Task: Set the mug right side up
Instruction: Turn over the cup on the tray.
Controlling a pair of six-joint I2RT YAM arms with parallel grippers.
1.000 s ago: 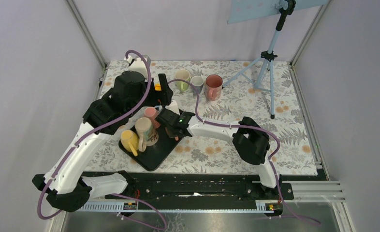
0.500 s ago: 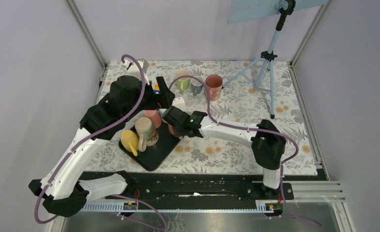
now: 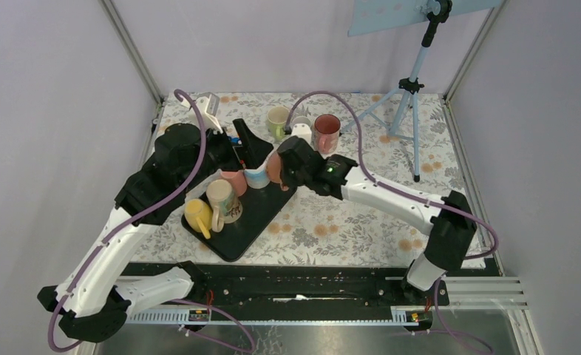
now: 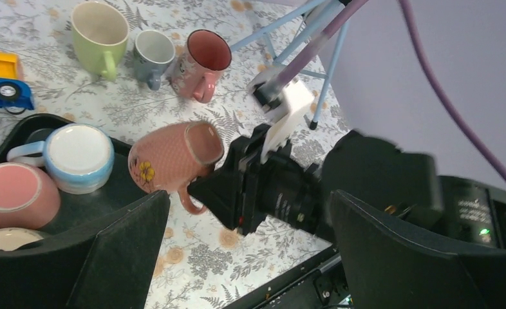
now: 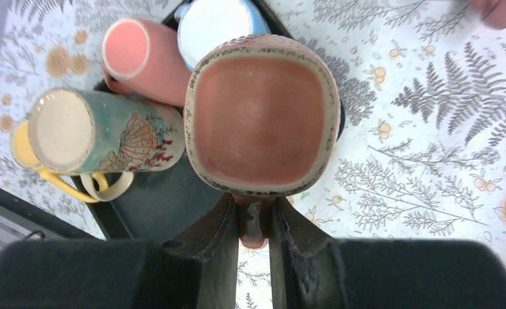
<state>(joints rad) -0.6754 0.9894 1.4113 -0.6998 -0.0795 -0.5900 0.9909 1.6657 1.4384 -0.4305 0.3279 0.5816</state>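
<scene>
The right end effector (image 5: 253, 219) is pressed together on the handle (image 5: 253, 233) of the mug (image 5: 261, 116), which is pinched between its two fingers. The mug is held off the counter (image 3: 361, 214), over the far right edge of the tray (image 3: 232, 240) and just beside a blue-rimmed mug (image 4: 76, 158) that is stood upside down on the tray. The mug is laid on its side: its long axis is nearly level, its base is turned toward the tray, its mouth is turned toward the right wrist, and its handle is pointed downward. The left end effector (image 4: 247, 257) is spread wide above the tray, and nothing is held or touched by it.
</scene>
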